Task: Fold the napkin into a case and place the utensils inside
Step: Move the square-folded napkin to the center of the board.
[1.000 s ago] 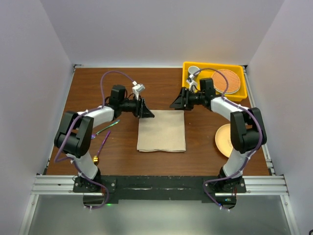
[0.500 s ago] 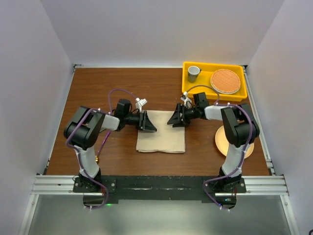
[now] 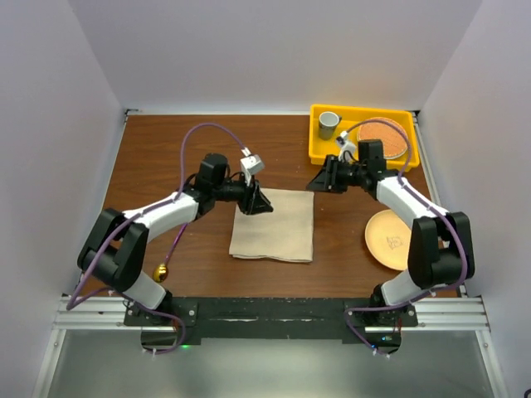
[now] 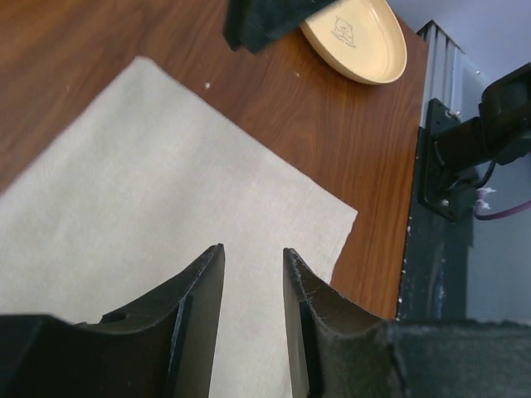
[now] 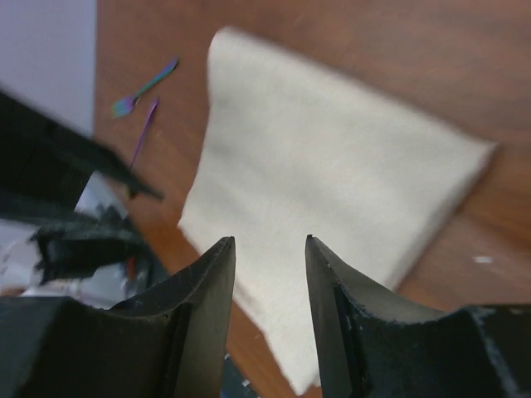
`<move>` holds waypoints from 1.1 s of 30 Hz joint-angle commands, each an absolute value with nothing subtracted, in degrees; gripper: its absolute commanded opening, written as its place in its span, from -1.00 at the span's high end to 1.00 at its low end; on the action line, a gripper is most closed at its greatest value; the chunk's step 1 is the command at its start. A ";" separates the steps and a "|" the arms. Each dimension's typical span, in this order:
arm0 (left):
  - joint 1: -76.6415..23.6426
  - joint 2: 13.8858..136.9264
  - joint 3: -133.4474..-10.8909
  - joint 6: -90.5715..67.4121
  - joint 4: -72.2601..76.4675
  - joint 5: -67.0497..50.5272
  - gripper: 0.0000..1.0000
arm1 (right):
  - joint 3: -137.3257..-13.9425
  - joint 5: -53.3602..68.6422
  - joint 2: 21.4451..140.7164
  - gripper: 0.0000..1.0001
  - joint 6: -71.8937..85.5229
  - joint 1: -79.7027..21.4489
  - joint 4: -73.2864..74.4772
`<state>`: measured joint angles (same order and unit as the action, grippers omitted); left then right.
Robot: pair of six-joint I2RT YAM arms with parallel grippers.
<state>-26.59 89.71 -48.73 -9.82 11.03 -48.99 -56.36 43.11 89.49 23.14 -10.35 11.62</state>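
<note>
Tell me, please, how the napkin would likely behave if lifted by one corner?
Probably floppy: the napkin is thin cloth lying flat, so it should drape. Likely light, and it may slide on the smooth table.

Two robot arms reach out from the near edge and bend inward, facing each other. The left arm [image 3: 166, 211] stretches low; the left fingers [image 3: 257, 201] point right, slightly parted, gripping nothing. The right arm [image 3: 398, 195] mirrors it; the right fingers [image 3: 319, 178] point left, likewise parted and empty.
</note>
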 commanded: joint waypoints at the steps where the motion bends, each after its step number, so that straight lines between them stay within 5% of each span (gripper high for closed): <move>1: -32.85 87.20 -50.54 7.98 0.71 -38.34 0.20 | -58.88 27.88 88.77 0.14 13.72 -8.96 14.24; 7: -44.10 83.40 -46.58 23.62 2.10 -27.71 0.01 | -63.19 24.95 97.98 0.14 11.49 -8.96 13.63; 23: -50.45 89.91 -49.83 23.73 6.06 -24.53 -0.04 | -59.50 30.77 101.42 0.10 16.96 -8.88 5.98; 33: -53.17 93.34 -51.60 19.16 10.02 -21.71 -0.02 | -52.82 34.36 103.71 0.27 25.13 -9.05 1.23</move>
<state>-53.28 93.32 -50.00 21.06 6.74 -22.83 -54.87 31.14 103.13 21.15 -8.73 4.84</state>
